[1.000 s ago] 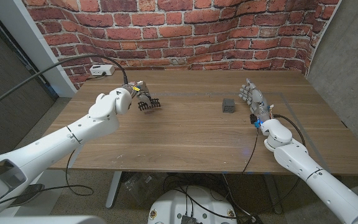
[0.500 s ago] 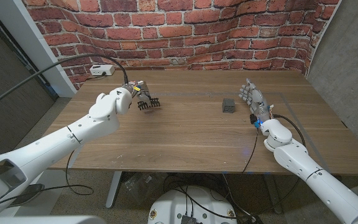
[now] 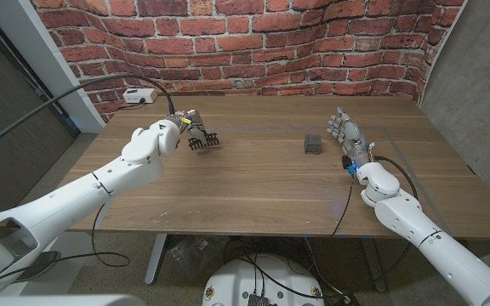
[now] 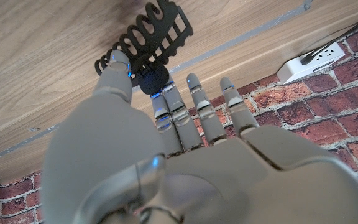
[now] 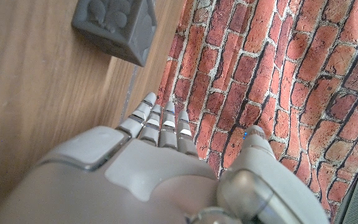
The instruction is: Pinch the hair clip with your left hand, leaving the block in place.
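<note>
The left hand pinches the black hair clip between thumb and finger — the task looks essentially done — while the block sits untouched beside the open, empty right hand.

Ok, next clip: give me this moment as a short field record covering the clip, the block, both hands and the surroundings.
hair clip: black claw clip, pinched at its hinge end by the left robot hand
block: small dark grey cube on the table, untouched
right robot hand: beside the block, apart from it, fingers extended, holding nothing
table: wooden
background: brick wall, white power strip at the table's far left
</note>
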